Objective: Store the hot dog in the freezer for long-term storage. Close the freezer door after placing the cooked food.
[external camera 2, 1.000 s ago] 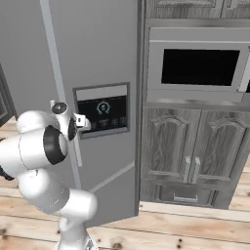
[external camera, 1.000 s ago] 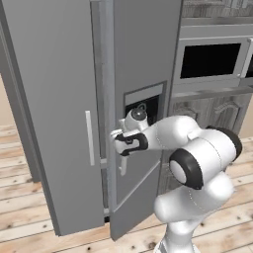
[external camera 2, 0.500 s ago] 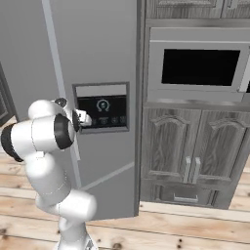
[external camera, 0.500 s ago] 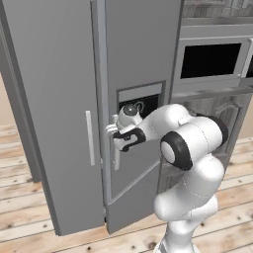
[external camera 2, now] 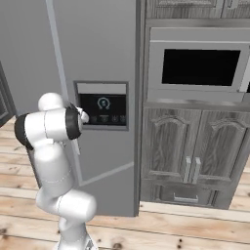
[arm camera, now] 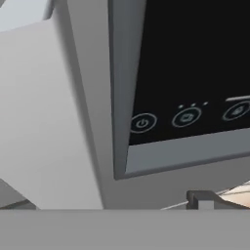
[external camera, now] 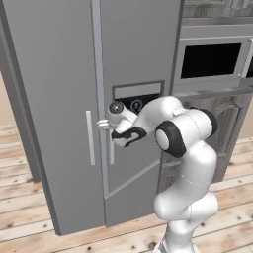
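The freezer (external camera: 54,99) is the tall grey two-door unit. Its freezer door (external camera: 138,59), (external camera 2: 97,49) carries the dark dispenser panel (external camera: 138,101), (external camera 2: 103,105), (arm camera: 185,63) and stands almost flush with the plain door beside it. My gripper (external camera: 105,123) presses against this door's left edge, just above its pale bar handle (external camera: 111,153). One dark fingertip (arm camera: 201,197) shows low in the hand view, close to the panel. Whether the jaws are open or shut is not clear. The hot dog is hidden.
The plain door has its own bar handle (external camera: 89,137). A black-windowed oven (external camera: 212,59), (external camera 2: 200,66) sits to the right, with grey-wood cabinet doors (external camera 2: 195,161) below it. My bent elbow (external camera: 170,138) hangs in front of the freezer. Wooden floor (external camera: 29,173) runs below.
The freezer door has swung from clearly ajar to nearly flush. My arm stretched forward and left with it, the hand staying against the door near the panel.
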